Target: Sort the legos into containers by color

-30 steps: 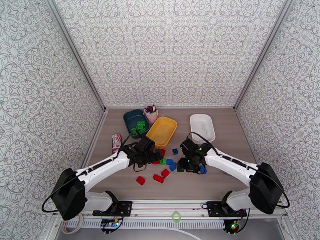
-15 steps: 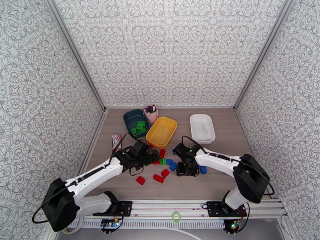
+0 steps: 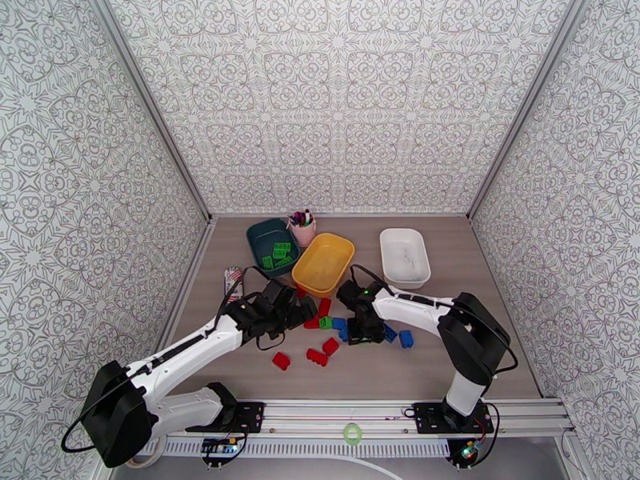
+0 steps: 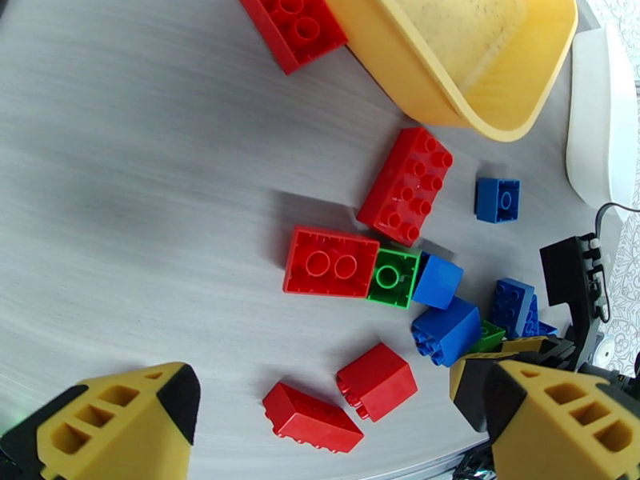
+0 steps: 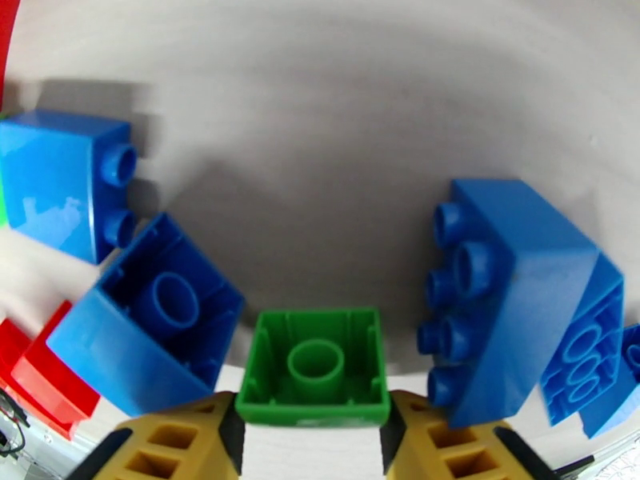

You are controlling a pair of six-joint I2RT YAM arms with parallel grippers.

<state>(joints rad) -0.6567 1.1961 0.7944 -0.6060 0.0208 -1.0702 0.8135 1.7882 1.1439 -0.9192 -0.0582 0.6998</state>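
Wood-grain table [image 3: 448,362], patterned walls. Teal tray [image 3: 258,234], far left: green legos [image 3: 280,254] inside. Yellow tray [image 3: 324,266] and white tray [image 3: 404,254] to its right. Red and blue legos [image 3: 330,346] loose at centre. Left gripper [image 3: 304,312]: spread wide above them. Right gripper [image 5: 312,430]: pinching green lego [image 5: 314,366].

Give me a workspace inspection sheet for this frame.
Surface: wood-grain table.
Job's things: green legos in teal tray; yellow tray, white tray without bricks; loose bricks, red, blue, green, mid-table.
Clutter: pen cup; striped object near left edge.
Grippers: left gripper open; right gripper pads against a green brick.
Cables: black loops at both wrists.
Surroundings: patterned walls; metal rail.
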